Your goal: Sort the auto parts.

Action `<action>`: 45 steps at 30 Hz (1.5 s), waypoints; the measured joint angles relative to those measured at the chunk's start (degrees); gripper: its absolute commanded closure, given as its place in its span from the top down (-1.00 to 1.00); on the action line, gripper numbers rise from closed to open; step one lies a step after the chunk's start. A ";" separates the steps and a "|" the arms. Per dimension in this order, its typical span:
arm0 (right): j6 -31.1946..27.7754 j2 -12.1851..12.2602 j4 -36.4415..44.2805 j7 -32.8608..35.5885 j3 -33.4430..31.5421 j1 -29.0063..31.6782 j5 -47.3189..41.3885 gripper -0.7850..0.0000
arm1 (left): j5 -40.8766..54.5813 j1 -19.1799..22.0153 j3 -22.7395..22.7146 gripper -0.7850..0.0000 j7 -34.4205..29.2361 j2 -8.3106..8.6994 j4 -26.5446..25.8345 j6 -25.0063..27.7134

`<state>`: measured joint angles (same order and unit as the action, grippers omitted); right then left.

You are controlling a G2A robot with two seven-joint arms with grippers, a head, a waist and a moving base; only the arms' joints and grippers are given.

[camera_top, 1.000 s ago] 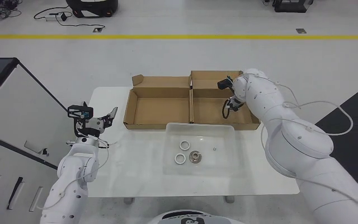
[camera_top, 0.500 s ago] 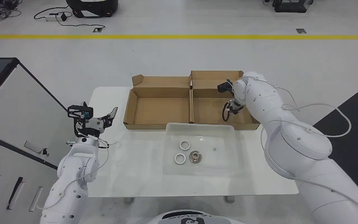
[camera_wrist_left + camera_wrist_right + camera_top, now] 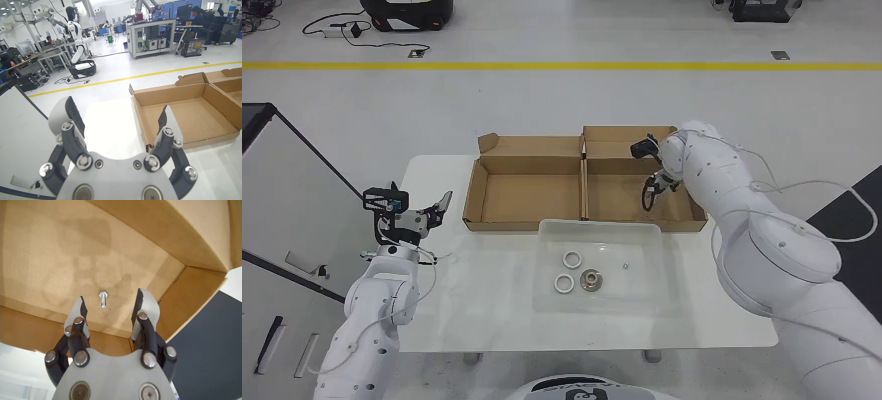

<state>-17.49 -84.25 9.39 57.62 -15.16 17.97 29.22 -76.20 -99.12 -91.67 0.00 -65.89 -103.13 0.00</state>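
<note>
While bolt (image 3: pixel 103 299) lay on right box (image 3: pixel 614 196) floor, right gripper (image 3: pixel 110 294) hung above, jaws open; left gripper (image 3: pixel 117 103) well apart from box, jaws open.

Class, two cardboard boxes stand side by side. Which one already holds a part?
The box under the right gripper: a silver bolt lies on its floor. The other box shows nothing inside.

Two boxes behind a tray on the table (image 3: pixel 472 300).
The left cardboard box (image 3: pixel 527 197) and right cardboard box (image 3: pixel 617 197) stand side by side. The tray (image 3: pixel 642 228) sits just before them, holding a ring (image 3: pixel 570 259), a second ring (image 3: pixel 564 284) nearer and a round metal part (image 3: pixel 591 279) to their right. A bolt (image 3: pixel 103 299) lies in the right cardboard box.
</note>
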 measured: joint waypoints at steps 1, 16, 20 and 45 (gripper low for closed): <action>-0.45 0.04 0.16 -0.33 -0.02 -0.34 0.29 1.00 | 0.00 0.00 0.00 1.00 0.00 0.00 0.00 0.00; -15.41 1.42 4.13 -7.96 -1.88 -6.15 2.28 1.00 | 0.00 0.00 0.00 1.00 0.00 0.00 0.00 0.00; -20.16 2.16 5.35 -8.20 -2.76 -7.27 1.94 1.00 | 0.00 0.00 0.00 1.00 0.00 0.00 0.00 0.00; -28.08 12.88 32.37 1.10 -6.55 -5.59 0.35 1.00 | 0.00 0.00 0.00 1.00 0.00 0.00 0.00 0.00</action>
<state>-45.57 -71.37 41.76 58.72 -21.72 12.38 29.57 -76.20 -99.12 -91.67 0.00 -65.89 -103.13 0.00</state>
